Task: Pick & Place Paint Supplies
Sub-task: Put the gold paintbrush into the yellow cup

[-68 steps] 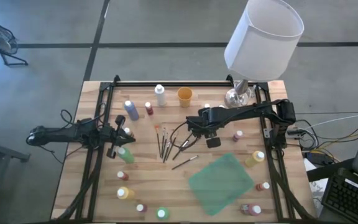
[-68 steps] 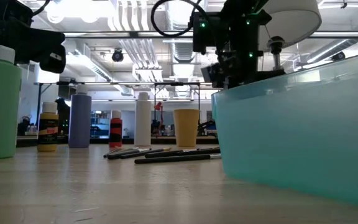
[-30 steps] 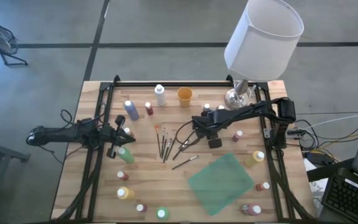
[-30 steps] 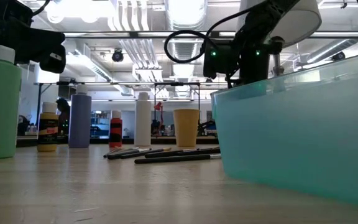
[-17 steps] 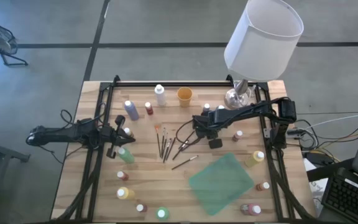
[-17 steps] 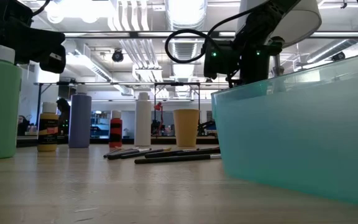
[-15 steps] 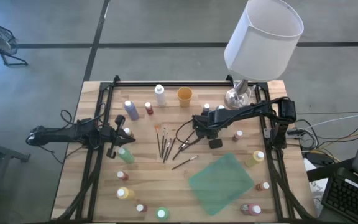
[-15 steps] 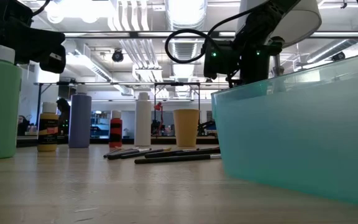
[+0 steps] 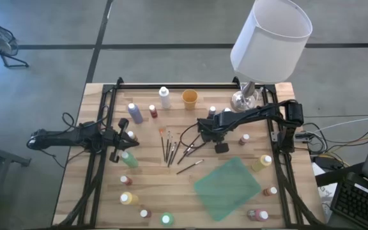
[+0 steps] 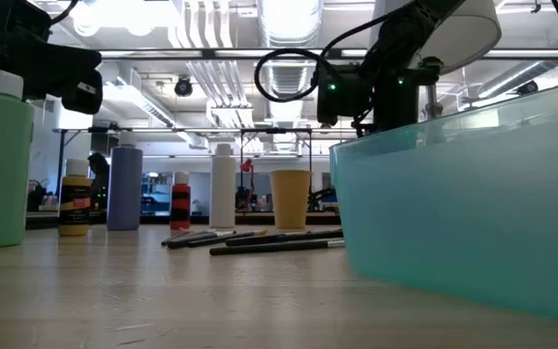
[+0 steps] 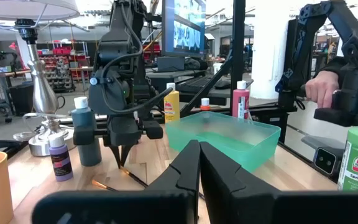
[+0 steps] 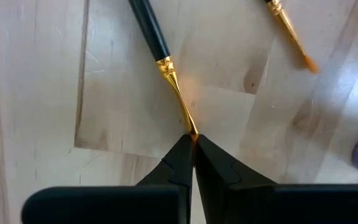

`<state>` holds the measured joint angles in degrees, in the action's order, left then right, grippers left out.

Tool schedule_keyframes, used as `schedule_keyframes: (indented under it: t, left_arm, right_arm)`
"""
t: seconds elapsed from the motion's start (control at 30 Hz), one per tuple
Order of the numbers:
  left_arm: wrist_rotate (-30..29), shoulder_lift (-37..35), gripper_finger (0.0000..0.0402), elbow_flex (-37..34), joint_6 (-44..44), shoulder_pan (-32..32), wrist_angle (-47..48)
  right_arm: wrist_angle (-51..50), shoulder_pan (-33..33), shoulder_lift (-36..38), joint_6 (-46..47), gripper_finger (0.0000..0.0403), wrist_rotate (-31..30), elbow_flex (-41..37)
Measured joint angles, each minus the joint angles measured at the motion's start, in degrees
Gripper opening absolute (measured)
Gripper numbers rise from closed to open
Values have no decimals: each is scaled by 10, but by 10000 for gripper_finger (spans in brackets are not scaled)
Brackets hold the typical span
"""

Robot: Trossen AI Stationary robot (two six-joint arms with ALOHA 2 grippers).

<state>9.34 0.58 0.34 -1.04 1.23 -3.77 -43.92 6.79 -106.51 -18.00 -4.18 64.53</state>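
Right gripper pinching the tip of a paintbrush near the middle of the wooden table.

A second ago its fingers stood apart; now they press together on the brush's gold ferrule end, the brush lying flat on the table. The teal bin near the front right corner looks empty. Paint bottles stand along the edges. The left gripper waits pressed shut at the left edge.

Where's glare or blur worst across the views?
Low view: bright ceiling lights blow out the top; the translucent teal plastic bin looms close and soft. Right wrist view: the gold ferrule of the thin dark-handled brush glints, and the pale wooden table shows sheen.
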Motion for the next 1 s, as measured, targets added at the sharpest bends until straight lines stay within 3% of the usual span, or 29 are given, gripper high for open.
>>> schedule_keyframes:
  t: [0.47, 0.77, 1.0]
  left_arm:
    - [0, 0, 14, 0, 0, 0, 0]
    - [0, 1, 14, 0, 0, 0, 1]
    - [0, 1, 14, 0, 0, 0, 1]
  right_arm:
    - [-112, -58, 64, 36, 8, -15, 89]
    - [-149, -95, 90, 15, 8, -184, 168]
    - [-141, -103, 84, -69, 8, -392, 216]
